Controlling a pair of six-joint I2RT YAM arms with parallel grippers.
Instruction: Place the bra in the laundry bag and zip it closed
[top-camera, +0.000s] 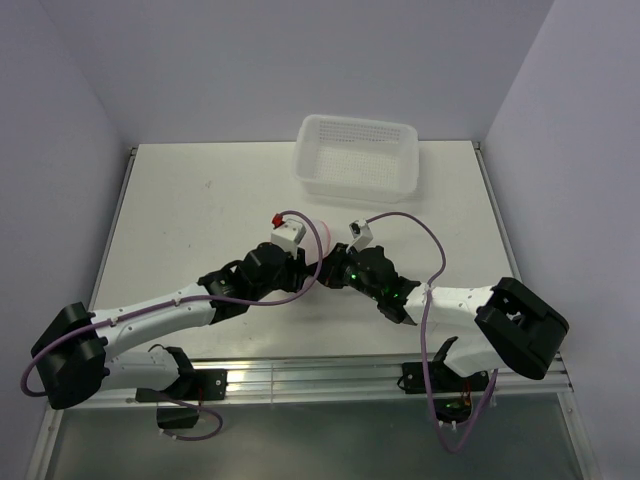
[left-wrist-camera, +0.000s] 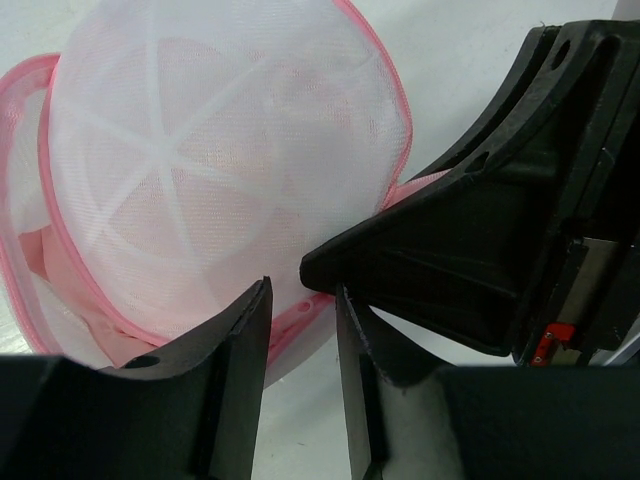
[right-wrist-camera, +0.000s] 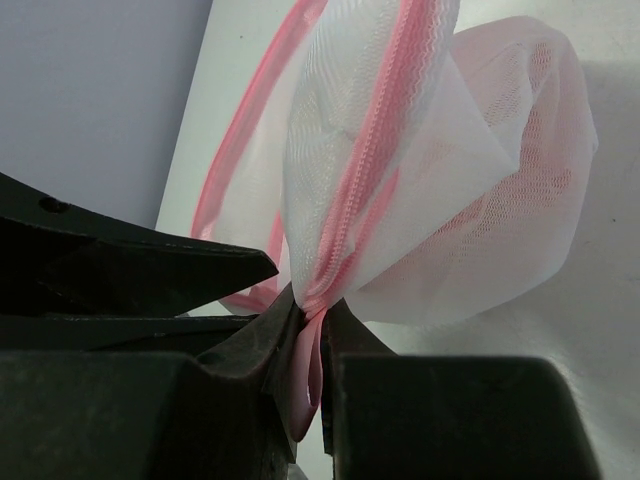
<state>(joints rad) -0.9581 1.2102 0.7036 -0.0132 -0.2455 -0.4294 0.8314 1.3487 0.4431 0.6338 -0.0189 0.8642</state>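
The laundry bag (left-wrist-camera: 200, 160) is a white mesh pouch with a pink zipper rim, held up off the table between both grippers; in the top view (top-camera: 322, 238) the arms mostly hide it. The bra (left-wrist-camera: 55, 255) shows as light-pink fabric inside the bag, partly through the mesh. My right gripper (right-wrist-camera: 312, 315) is shut on the pink zipper end of the bag (right-wrist-camera: 360, 170). My left gripper (left-wrist-camera: 303, 300) is narrowly open, its fingertips on either side of the pink rim and not closed on it. In the top view the left gripper (top-camera: 310, 268) and right gripper (top-camera: 332, 270) almost touch.
A white perforated plastic basket (top-camera: 355, 188) stands at the back of the table (top-camera: 200, 210). The right gripper's black body (left-wrist-camera: 470, 240) sits close beside my left fingers.
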